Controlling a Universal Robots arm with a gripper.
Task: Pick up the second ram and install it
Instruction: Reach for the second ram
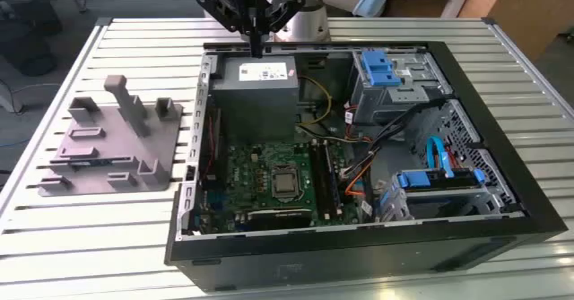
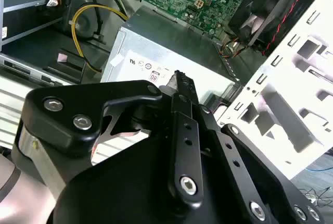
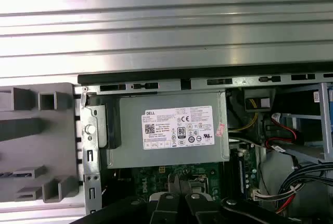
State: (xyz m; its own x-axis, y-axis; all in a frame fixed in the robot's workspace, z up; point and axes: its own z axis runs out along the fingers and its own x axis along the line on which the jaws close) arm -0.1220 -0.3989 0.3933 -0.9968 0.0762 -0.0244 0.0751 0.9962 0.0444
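Hovering over the far edge of the open computer case (image 1: 502,226), the end effector (image 1: 257,48) hangs just above the grey power supply (image 1: 255,98). Its fingers are drawn together with nothing between them, which we see in both wrist views as well.

A white label (image 1: 266,72) sits on top of the power supply. In the first wrist view that label (image 3: 179,127) carries a logo, small certification marks, a barcode square and fine lines of text, and a small pinkish sticker sits at one of its edges.

The case lies on its side on the slatted metal tabletop (image 1: 90,246). Inside it, nearer than the power supply, we see the green motherboard (image 1: 255,169) with its processor socket (image 1: 285,182) and the long black memory slots (image 1: 324,179) just beside that socket. On the exterior view's right are drive cages with blue plastic caddies (image 1: 381,68), along with bundled cables. Yellow wires (image 2: 96,13) loop beside the power supply in the second wrist view.

On the exterior view's left, beside the case, stands the grey fixture plate (image 1: 107,145) with its upright posts. The second ram (image 1: 90,161) appears as a dark strip lying low on the plate's near part, well apart from the end effector.
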